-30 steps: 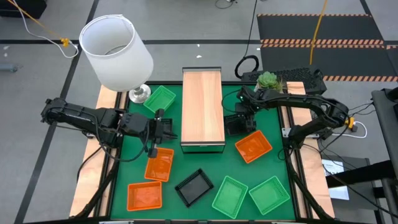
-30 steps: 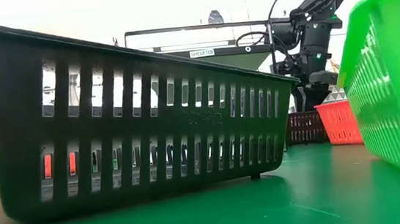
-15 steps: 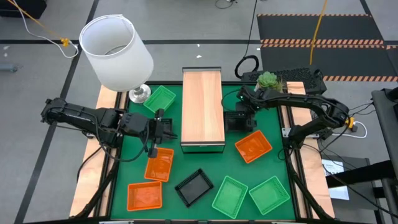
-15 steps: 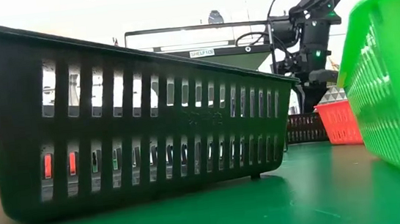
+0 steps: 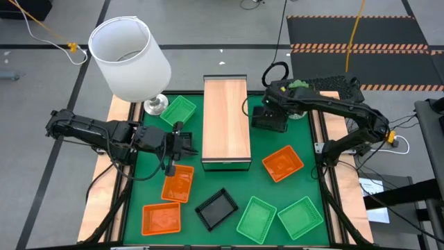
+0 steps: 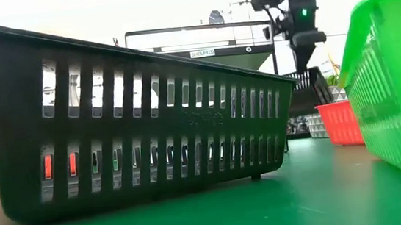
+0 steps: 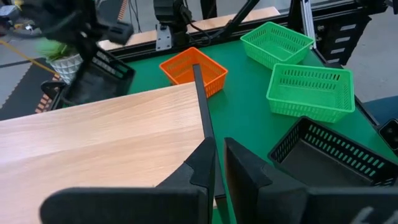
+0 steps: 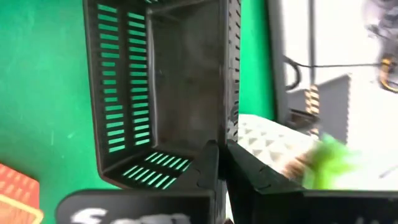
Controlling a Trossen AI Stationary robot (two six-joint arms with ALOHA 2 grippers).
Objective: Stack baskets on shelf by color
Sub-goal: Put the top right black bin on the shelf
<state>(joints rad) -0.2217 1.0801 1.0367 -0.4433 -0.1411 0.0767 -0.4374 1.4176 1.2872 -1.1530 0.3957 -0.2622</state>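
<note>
Gripping black basket (image 8: 163, 87) by its rim, lifted clear of the mat: right gripper (image 8: 222, 163) | left gripper (image 7: 217, 163) nearly closed, empty, beside shelf (image 5: 225, 118)

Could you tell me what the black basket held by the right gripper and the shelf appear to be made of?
The black basket, gripped by the right gripper at its wall, looks like matte moulded plastic: thin walls with even rows of slots. The shelf appears to be light wood or wood-look laminate, with visible grain and a smooth finish, framed by a dark rim.
</note>
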